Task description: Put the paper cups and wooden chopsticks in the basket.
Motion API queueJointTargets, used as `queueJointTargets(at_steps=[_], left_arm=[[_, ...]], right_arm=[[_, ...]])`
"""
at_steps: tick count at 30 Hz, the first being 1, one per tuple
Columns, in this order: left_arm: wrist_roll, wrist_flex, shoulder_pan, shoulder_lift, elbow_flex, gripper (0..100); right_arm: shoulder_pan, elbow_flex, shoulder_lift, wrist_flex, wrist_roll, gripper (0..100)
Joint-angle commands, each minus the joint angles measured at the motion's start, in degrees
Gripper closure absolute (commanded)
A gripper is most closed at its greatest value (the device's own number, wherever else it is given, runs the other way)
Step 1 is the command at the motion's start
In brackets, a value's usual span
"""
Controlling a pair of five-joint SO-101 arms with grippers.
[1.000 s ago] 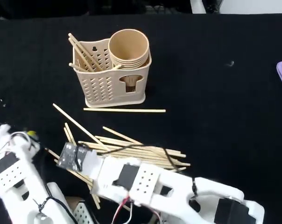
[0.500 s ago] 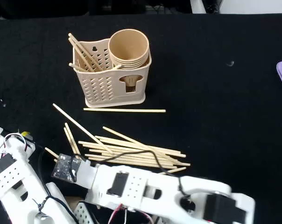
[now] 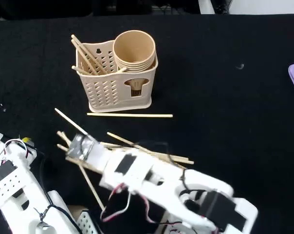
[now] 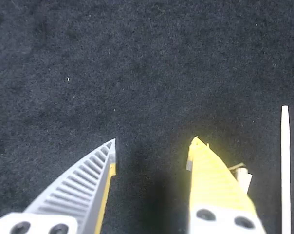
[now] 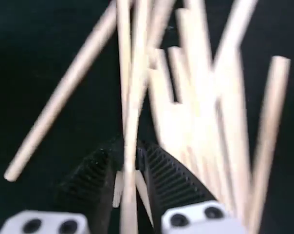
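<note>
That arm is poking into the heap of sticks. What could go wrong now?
The right gripper has its fingers closed on one chopstick inside the loose pile of chopsticks. Lifting could drag or scatter the neighbours lying across it. The stick is thin and long, so it might swivel or slip out on the way. At the basket, the chopsticks already inside lean across their compartment beside the paper cups, so the new one might catch and fall out.

The left pincer [image 4: 154,141] hangs spread wide over the black counter [image 4: 137,58], wooden chopsticks [image 4: 284,165] lying just beside it.
</note>
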Motion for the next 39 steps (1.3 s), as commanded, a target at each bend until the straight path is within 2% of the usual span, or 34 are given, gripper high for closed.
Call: queueJointTargets(at_steps=[1,7,10,14,21,28,33,39], left_arm=[[0.53,-1.05,-0.31,-0.88,-3.38,76],[0.53,-1.05,0.13,-0.88,-3.38,76],[0.18,-0.97,1.89,-0.79,-3.3,76],[0.09,-0.88,2.07,-0.53,-3.3,76],[0.09,-0.88,2.07,-0.53,-3.3,76],[0.09,-0.88,2.07,-0.53,-3.3,76],[0.09,-0.97,2.07,-0.53,-3.3,76],[0.09,-0.97,2.07,-0.53,-3.21,76]], right_arm=[[4.4,-2.59,-9.54,6.51,2.99,98.8],[10.46,-2.77,-26.15,16.53,5.98,98.8],[12.75,-2.15,-33.19,17.05,7.12,98.8],[13.19,1.98,-33.63,16.97,8.79,98.8],[13.27,7.25,-23.16,14.77,13.54,98.0],[13.01,-2.77,-12.09,14.15,13.54,75.7],[12.92,-12.62,-0.48,9.76,10.64,75.8],[13.19,-24.92,16.4,7.12,10.64,76.2]])
